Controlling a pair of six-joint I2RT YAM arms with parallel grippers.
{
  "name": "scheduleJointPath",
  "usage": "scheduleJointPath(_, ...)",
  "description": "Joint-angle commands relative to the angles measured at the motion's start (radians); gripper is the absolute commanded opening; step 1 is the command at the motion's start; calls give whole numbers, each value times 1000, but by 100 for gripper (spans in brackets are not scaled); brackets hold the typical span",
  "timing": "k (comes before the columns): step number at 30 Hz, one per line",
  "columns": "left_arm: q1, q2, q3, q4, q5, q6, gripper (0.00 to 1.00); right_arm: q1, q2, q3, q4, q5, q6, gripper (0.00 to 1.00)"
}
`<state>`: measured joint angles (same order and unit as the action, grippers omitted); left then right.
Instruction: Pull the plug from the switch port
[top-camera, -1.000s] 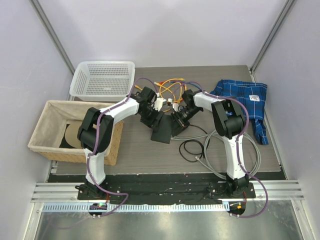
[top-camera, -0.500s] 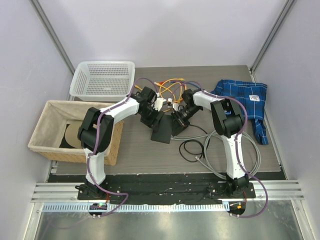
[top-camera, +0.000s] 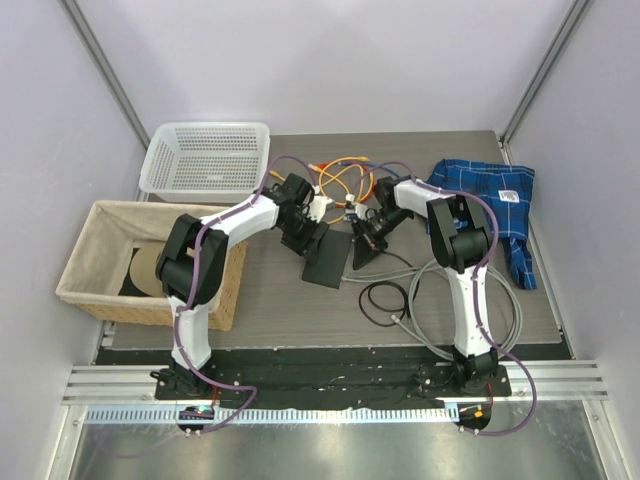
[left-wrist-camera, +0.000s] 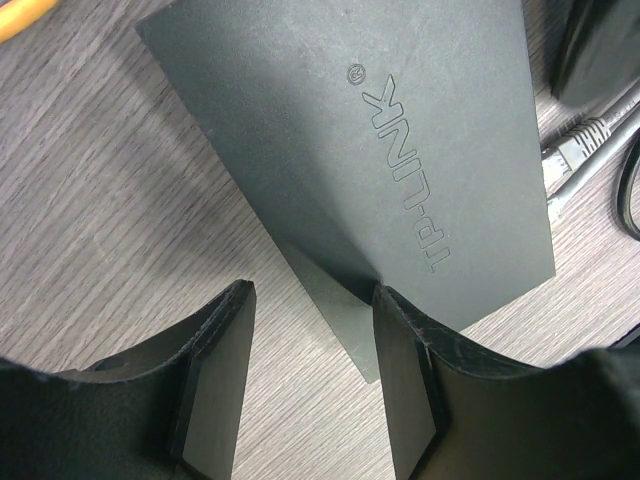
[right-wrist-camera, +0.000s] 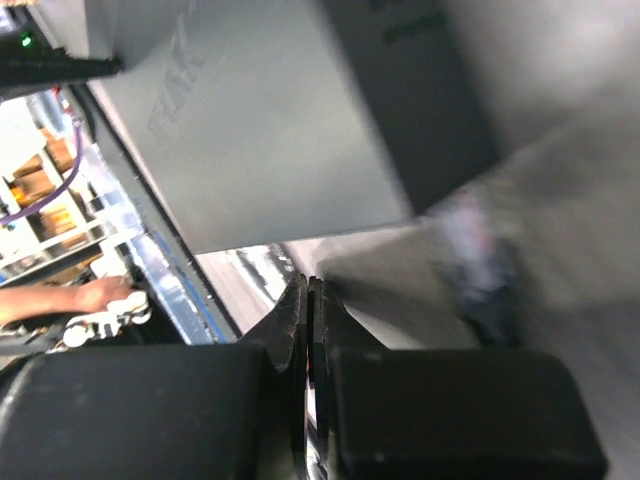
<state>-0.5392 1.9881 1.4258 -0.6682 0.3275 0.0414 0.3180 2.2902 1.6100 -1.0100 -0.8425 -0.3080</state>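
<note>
— As the table is read outward from the arm bases, what is met first?

— Grey cables (top-camera: 432, 312) are looped at the near right. Just past them the switch (top-camera: 326, 266) is found mid-table between the arms, tilted. Its long axis runs roughly near to far, with one long edge turned toward the right arm.

— And the left gripper (left-wrist-camera: 312, 300)?

— Half open. One corner of the switch is straddled by its fingers (left-wrist-camera: 215, 370), and nothing is clamped, as far as can be judged.

— The plug?

— A grey plug (left-wrist-camera: 578, 148) is seen just beside that right-hand long edge. Whether it is seated in a port cannot be told.

— So the pull is settled on the right?

— So it is judged. The right gripper (right-wrist-camera: 308, 292) is placed along that same edge, nearer the plug, with its pads pressed to a slit. Whether anything is pinched cannot be told, as the view is blurred. A pull would be wanted straight off the long edge, across the axis and away from the left gripper.

— Beyond?

— Orange cables (top-camera: 340, 180) are strewn behind both grippers.
</note>
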Motion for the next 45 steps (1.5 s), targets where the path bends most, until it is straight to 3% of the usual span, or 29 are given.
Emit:
scheduleJointPath(1,-11,101,-48,-30,-128,48,54,-39,40,54,67,232,-65,2)
scheduleJointPath(7,-11,95,-61,-27,-130,51,54,-92,2,106,37,257,-111,2)
scheduleJointPath(8,-11,97,-61,-27,-131,51,54,-96,-8,110,31,253,-124,6)
scheduleJointPath(9,-10,97,-59,-27,-127,49,54,-94,-21,113,19,238,-143,18)
scheduleJointPath(12,-11,100,-51,-28,-122,48,54,-88,-90,81,-18,201,-235,40)
scheduleJointPath(14,-11,104,-48,-27,-120,43,54,-79,-153,48,-13,197,-305,45)
scheduleJointPath(20,-13,109,-44,-24,-119,41,54,-42,-270,-116,-27,204,-500,52)
scheduleJointPath(28,-11,100,-51,-19,-114,41,54,24,-319,-239,51,282,-542,56)
scheduleJointPath(32,-11,100,-51,-22,-117,40,54,55,-347,-308,172,422,-516,56)
scheduleJointPath(36,-13,100,-50,-22,-122,43,54,61,-365,-370,325,569,-441,36)
scheduleJointPath(38,-13,100,-51,-22,-122,43,54,59,-379,-386,422,632,-390,30)
scheduleJointPath(39,-11,100,-51,-22,-122,44,54,59,-386,-401,489,690,-376,22)
scheduleJointPath(45,-11,103,-50,-22,-119,41,54,-11,-396,-323,602,764,-304,2)
